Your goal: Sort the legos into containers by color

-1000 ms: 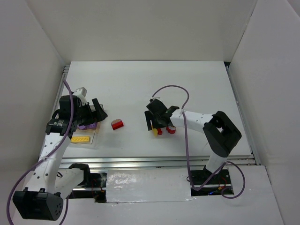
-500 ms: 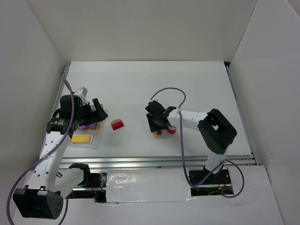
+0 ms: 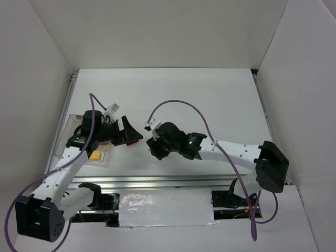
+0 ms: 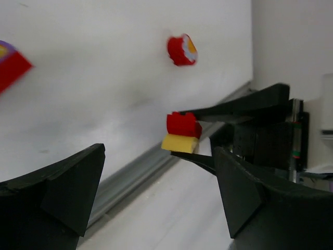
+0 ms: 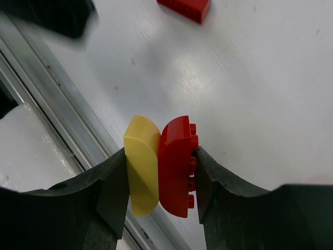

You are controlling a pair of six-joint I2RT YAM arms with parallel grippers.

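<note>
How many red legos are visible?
3: a red lego pinched with a yellow piece in the right tool; a round one and a brick on the table. Others may be hidden.

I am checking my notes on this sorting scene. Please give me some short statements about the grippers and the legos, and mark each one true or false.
1. The jaws of the right gripper are shut on a lego pair, one yellow and one red, pressed together. True.
2. The left gripper holds a red brick. False: its jaws stand open and hold nothing.
3. A loose red brick lies on the table. True.
4. The right gripper is at the far edge of the table. False: it is toward the near edge, close to the metal rail.
</note>
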